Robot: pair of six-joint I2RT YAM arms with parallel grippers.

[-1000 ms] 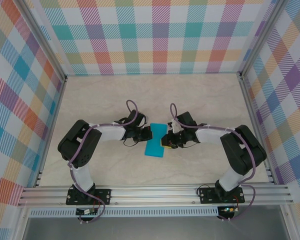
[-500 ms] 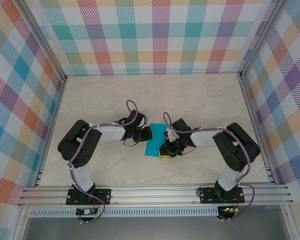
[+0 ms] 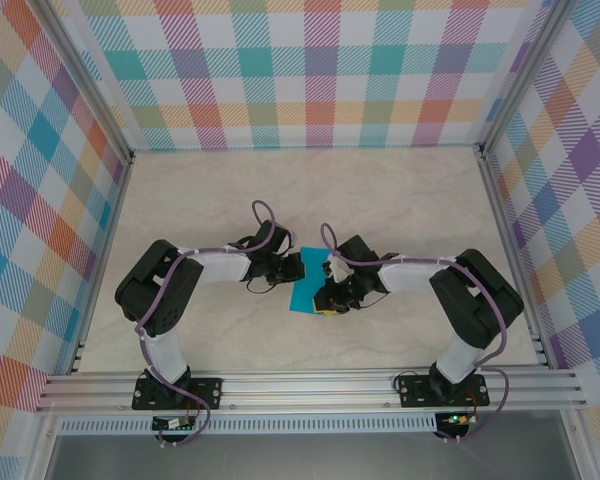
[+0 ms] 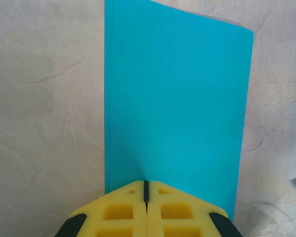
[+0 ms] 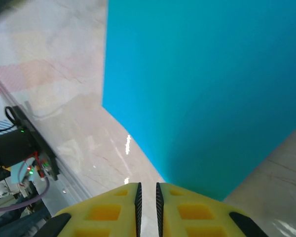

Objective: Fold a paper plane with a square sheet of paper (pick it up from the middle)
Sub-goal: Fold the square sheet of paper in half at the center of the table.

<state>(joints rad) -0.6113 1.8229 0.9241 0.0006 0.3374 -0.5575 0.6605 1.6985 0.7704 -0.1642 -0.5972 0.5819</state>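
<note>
Mid-fold, I judge: left gripper (image 4: 145, 183) clamps the sheet of paper (image 4: 177, 98) ahead. Right gripper (image 5: 147, 186) jaws nearly meet, hold unclear. Next likely needs crease-pressing.

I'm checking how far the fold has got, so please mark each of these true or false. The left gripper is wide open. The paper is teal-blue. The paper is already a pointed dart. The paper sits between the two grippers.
1. The left gripper is wide open. False: its yellow fingers are pressed together.
2. The paper is teal-blue. True.
3. The paper is already a pointed dart. False: it shows as a plain rectangle with straight edges.
4. The paper sits between the left gripper and the right gripper. True, as seen from the top camera.
</note>
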